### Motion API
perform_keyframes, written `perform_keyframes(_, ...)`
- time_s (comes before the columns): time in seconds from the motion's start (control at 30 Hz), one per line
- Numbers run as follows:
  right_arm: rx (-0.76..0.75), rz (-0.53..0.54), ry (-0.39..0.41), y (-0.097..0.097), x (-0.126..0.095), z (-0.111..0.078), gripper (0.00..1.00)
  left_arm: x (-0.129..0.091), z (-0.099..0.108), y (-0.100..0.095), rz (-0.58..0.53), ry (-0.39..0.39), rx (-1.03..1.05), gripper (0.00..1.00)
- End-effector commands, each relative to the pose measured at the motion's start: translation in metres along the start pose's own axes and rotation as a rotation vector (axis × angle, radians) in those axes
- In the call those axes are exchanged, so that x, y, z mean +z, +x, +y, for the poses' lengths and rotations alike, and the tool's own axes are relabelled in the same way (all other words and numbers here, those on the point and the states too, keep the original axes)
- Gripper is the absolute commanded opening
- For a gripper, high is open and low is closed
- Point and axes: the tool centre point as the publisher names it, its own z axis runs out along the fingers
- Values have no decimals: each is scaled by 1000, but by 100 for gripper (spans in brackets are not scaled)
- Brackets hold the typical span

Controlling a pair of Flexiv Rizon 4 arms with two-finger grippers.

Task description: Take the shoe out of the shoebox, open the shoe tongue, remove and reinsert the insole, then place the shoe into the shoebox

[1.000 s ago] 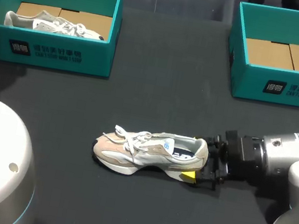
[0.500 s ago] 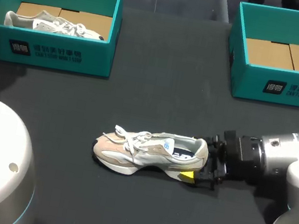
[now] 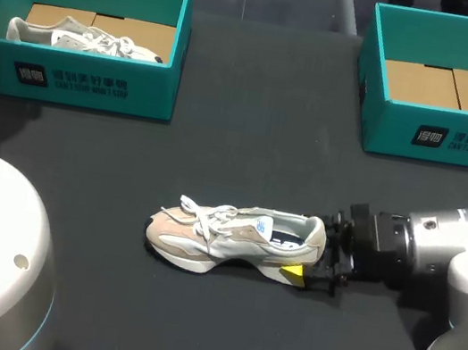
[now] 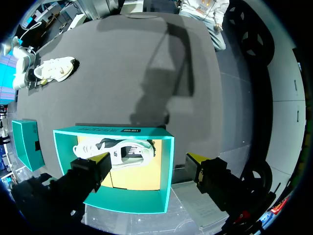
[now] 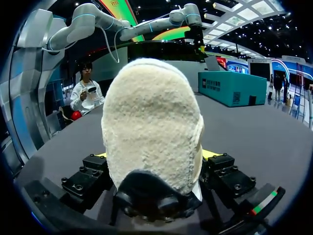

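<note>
While the shoe (image 3: 237,234) lies on its sole on the dark table (image 3: 254,115), well apart from both boxes, the right gripper (image 3: 310,256) clasps its heel from two sides. The left gripper (image 4: 149,160) hangs above the left shoebox (image 3: 86,86), fingers spread wide and holding nothing; a second shoe (image 3: 85,42) rests inside. Black print marks its teal front, and the right shoebox (image 3: 387,129) likewise.

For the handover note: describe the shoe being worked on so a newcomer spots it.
On the dark table, look nearer than the two teal shoeboxes. A pale sneaker lies mid-table, heel between the jaws of the right arm. The other sneaker sits boxed; this one lies out.
</note>
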Motion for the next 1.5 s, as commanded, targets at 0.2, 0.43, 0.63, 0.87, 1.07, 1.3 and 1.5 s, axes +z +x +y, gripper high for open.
perform_keyframes(0.2, 1, -3, 10, 0, 1, 0, 0, -1, -1, 0, 2, -2, 1, 100)
perform_keyframes(0.43, 1, -3, 10, 0, 1, 0, 0, -1, -1, 0, 2, -2, 1, 100)
perform_keyframes(0.63, 1, -3, 10, 0, 1, 0, 0, -8, -21, -18, 80, -24, -286, 100)
perform_keyframes(0.87, 1, -3, 10, 0, 1, 0, 0, -15, -47, -35, -56, 48, -609, 100)
perform_keyframes(1.07, 1, -3, 10, 0, 1, 0, 0, -9, -61, -64, -89, 54, -849, 100)
perform_keyframes(1.3, 1, -3, 10, 0, 1, 0, 0, -9, -76, -101, -135, 56, -962, 100)
perform_keyframes(1.5, 1, -3, 10, 0, 1, 0, 0, -12, -79, -105, -138, 48, -932, 100)
